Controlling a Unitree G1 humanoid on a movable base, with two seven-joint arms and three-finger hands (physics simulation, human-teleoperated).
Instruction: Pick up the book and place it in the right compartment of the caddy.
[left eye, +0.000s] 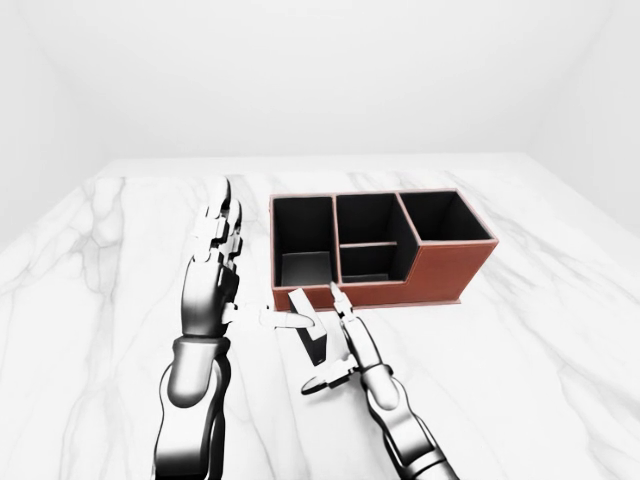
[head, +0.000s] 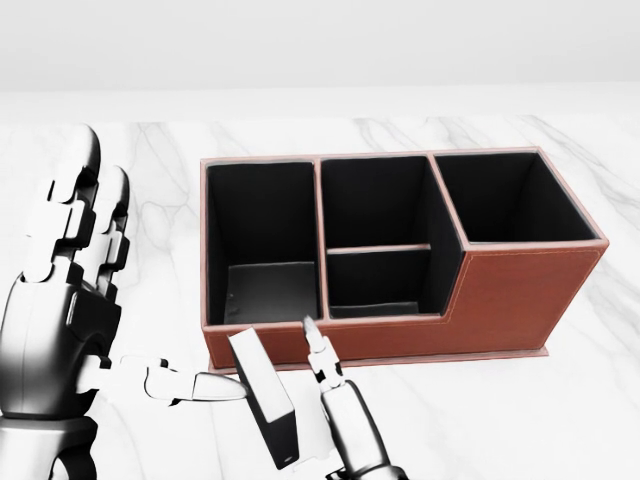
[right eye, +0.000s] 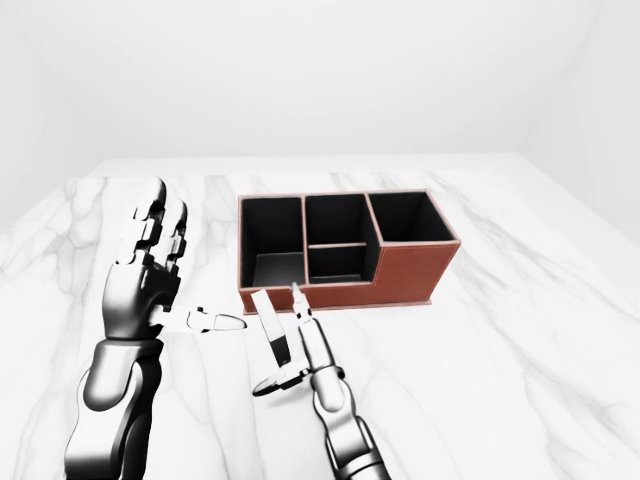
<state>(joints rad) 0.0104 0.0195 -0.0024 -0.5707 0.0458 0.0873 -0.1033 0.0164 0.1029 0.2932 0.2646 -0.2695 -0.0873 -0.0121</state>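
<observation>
The book (head: 262, 395), thin with a pale cover and a dark end, stands tilted on the marble just below the caddy's lower-left corner in the head view. The brown caddy (head: 520, 290) has black compartments; its right compartment (head: 505, 200) is deep and holds nothing. My left hand (head: 135, 300) is open, fingers pointing up, and its thumb (head: 215, 385) points toward the book without touching it. Rising from the bottom edge, my right hand (head: 320, 405) is open. Its long finger (head: 315, 350) lies close along the book's right side and its thumb (right eye: 265, 385) curls under the book's near end.
The caddy's left compartment (head: 260, 230) and the two smaller middle ones (head: 375, 200) hold nothing. White marble tabletop (head: 560, 410) spreads to the right of and below the caddy. Plain white walls stand beyond the table's far edge (left eye: 320, 158).
</observation>
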